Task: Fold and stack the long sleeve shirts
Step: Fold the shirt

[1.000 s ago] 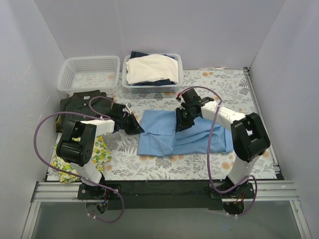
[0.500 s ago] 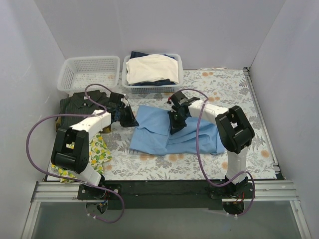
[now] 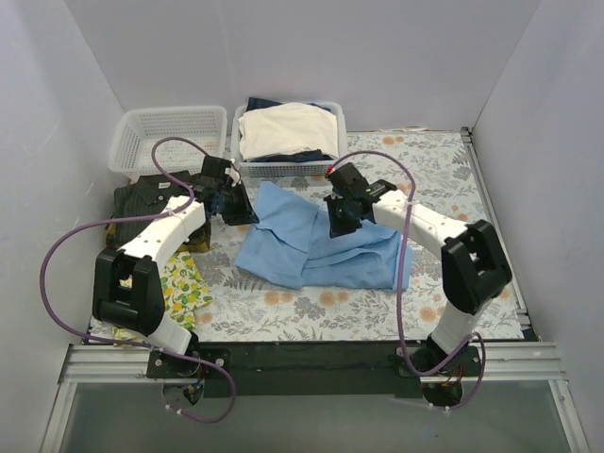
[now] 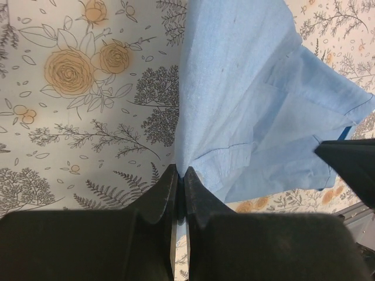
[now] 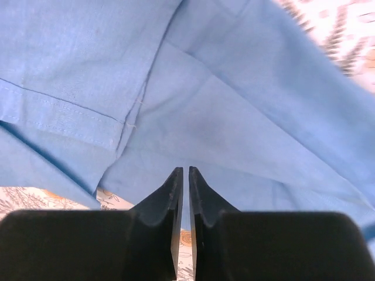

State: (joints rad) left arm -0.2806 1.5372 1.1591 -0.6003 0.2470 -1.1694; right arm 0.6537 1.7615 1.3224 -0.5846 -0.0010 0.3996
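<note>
Top external: light blue shirt lay rumpled mid-bench, between both arms. Left end effector was clenched on shirt's upper-left edge — left wrist view showed cloth pinched at fingertips. Right end effector had fingers all but closed, empty above shirt. Dark pinstripe shirt lay at bench's left edge — just before white basket.
</note>
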